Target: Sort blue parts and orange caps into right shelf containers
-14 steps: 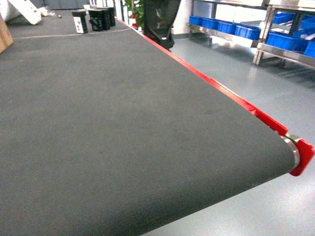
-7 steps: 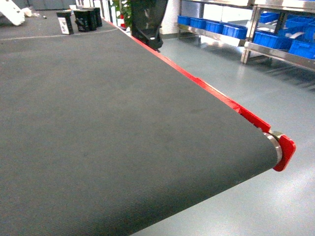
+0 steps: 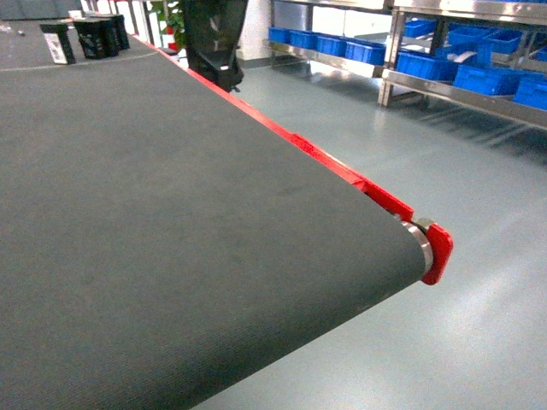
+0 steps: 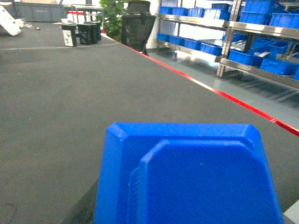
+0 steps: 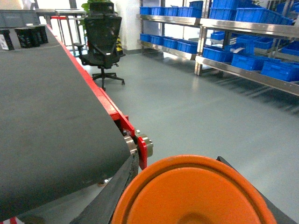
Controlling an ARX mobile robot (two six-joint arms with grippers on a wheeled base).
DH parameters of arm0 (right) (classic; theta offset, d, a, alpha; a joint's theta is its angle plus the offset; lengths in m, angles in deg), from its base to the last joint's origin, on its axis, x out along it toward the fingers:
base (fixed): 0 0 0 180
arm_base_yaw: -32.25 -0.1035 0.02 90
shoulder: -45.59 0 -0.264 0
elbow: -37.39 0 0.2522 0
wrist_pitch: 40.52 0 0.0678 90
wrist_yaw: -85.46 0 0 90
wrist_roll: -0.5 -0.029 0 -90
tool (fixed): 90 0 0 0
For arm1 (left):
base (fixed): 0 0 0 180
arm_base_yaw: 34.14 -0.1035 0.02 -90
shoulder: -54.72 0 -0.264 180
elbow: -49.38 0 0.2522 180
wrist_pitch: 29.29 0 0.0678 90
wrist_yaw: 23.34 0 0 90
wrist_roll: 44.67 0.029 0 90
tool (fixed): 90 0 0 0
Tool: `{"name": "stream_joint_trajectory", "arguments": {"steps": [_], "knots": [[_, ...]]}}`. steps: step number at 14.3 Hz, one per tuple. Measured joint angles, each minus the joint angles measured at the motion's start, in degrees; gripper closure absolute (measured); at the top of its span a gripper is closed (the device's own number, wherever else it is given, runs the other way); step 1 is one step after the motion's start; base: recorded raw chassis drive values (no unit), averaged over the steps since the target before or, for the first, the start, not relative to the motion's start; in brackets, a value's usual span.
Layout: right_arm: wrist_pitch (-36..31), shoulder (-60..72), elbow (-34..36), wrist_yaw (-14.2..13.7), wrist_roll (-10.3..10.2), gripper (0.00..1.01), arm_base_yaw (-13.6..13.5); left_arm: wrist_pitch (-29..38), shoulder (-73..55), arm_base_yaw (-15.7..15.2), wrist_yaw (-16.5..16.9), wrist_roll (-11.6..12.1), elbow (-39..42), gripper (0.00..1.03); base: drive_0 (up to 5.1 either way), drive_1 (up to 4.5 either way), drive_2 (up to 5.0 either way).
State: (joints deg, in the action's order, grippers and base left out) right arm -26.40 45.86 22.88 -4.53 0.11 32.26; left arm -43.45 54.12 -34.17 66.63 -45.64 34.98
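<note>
The robot should turn squarely toward the shelf containers (image 3: 427, 64) at two o'clock before reaching. The blue part (image 4: 187, 177), angular moulded plastic, fills the left wrist view; an orange cap (image 5: 196, 193), a smooth round disc, fills the right. Each sits in its gripper, and each gripper is closed on its part.

A long dark grey belt (image 3: 171, 213) stretched away across the room, edged along its right side by a red rail (image 3: 282, 137) that ended in a red cap over a metal roller (image 3: 420, 242). At the far end a few black boxes (image 3: 96, 38) stood on the belt, close together. Below lay a grey floor (image 3: 444, 171), and a black office chair (image 5: 102, 39) stood on it just beside the rail
</note>
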Motion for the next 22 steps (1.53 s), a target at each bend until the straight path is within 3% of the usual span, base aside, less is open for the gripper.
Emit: {"name": "stream_joint_trajectory", "arguments": {"steps": [22], "knots": [[0.0, 0.0, 0.0, 0.0, 0.0, 0.59, 0.0, 0.0, 0.0, 0.0, 0.0, 0.0, 0.0, 0.62, -1.6, -1.61, -1.6]]}}
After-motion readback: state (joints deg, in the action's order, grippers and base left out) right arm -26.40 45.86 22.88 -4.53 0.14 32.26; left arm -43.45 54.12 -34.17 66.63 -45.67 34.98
